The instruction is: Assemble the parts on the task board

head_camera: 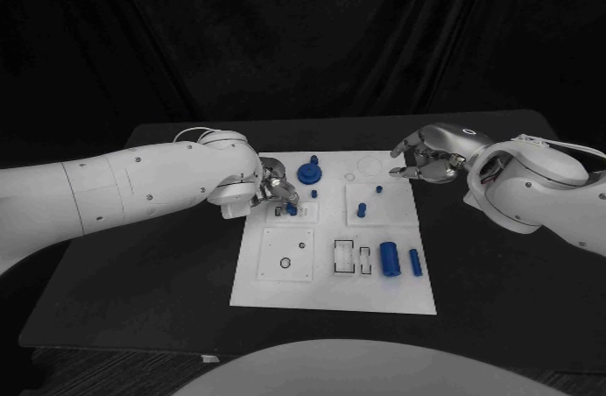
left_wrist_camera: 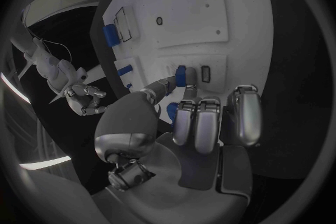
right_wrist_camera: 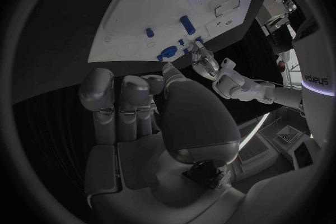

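Fingers of the left hand (head_camera: 268, 193) pinch a blue peg (left_wrist_camera: 181, 75) over the task board (head_camera: 391, 265); tilt risks jamming, while the right hand (head_camera: 427, 161) hovers empty, fingers apart.

Bare table (head_camera: 126, 273) lies open at lower left and lower right of the board (head_camera: 334, 295). The left hand (head_camera: 271, 193) blocks the board's upper left; upright parts (head_camera: 362, 209) stand mid-board.

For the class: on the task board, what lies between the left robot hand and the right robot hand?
In the head view, a blue disc part and bare white task board lie between the left robot hand and right robot hand.
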Tool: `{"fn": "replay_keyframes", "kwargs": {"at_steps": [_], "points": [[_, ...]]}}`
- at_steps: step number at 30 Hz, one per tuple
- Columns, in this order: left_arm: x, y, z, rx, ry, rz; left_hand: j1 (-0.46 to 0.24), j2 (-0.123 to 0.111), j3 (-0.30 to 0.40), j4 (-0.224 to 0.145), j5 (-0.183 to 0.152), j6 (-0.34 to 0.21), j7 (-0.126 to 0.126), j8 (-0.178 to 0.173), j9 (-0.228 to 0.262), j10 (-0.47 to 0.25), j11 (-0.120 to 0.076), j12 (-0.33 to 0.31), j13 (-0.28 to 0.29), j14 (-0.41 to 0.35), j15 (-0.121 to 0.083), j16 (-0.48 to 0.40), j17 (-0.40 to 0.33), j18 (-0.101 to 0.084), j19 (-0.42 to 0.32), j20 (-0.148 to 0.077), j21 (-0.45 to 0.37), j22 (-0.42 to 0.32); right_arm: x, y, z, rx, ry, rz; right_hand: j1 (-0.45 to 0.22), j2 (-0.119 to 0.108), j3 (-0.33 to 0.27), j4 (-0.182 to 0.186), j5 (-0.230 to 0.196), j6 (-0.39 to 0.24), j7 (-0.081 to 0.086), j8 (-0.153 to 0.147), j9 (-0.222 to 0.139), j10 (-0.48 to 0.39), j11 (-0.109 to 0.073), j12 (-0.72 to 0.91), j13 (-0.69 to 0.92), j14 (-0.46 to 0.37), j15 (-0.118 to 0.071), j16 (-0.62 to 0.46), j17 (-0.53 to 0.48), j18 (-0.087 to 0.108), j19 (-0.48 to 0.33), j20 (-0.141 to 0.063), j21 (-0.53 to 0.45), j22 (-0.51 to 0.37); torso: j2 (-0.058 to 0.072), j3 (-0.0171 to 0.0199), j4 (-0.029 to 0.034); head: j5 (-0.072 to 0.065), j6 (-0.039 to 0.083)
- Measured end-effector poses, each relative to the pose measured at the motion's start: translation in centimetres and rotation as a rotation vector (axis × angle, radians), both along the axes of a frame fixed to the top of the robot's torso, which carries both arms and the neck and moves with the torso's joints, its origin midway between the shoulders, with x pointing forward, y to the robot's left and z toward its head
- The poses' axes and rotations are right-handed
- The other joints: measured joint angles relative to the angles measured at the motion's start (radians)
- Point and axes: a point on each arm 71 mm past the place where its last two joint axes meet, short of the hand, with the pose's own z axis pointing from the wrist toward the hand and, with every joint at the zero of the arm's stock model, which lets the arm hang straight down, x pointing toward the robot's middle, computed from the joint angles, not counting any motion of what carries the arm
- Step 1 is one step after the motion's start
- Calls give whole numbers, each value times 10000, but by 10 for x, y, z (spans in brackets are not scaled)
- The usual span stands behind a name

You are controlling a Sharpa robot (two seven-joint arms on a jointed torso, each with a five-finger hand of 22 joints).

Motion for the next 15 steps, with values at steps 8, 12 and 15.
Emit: {"fn": "replay_keyframes", "kwargs": {"at_steps": [8,12,15], "points": [[0,0,0,73,-81,-92,0,-1,0,0,-2,36,-34,0,17,0,0,0,0,0,0,0,-1,1,0,0,0,0,0,0,0,-31,45,12,0,0,0,0,0,0,0,0,-9,0,0,-45,-44,0,0,0,-12,0,0,0,0,-1,2,5,-16,25,0],[0,0,0,89,-92,-113,-1,-1,0,-1,-10,37,-33,0,17,0,0,0,0,0,0,0,-1,1,0,0,0,0,0,0,-1,-45,63,11,0,0,0,0,0,0,0,0,-9,0,0,-114,-94,0,0,0,-30,0,0,0,-41,-1,9,10,-16,19,0],[0,0,0,94,-96,-126,-1,-1,0,-1,-29,37,-33,0,17,0,0,0,0,0,0,0,-2,1,1,0,0,0,0,0,-1,-58,83,14,0,0,0,0,0,0,0,0,-9,0,0,-115,-101,0,0,0,-31,-1,0,0,-42,-1,9,11,-16,14,0]]}}
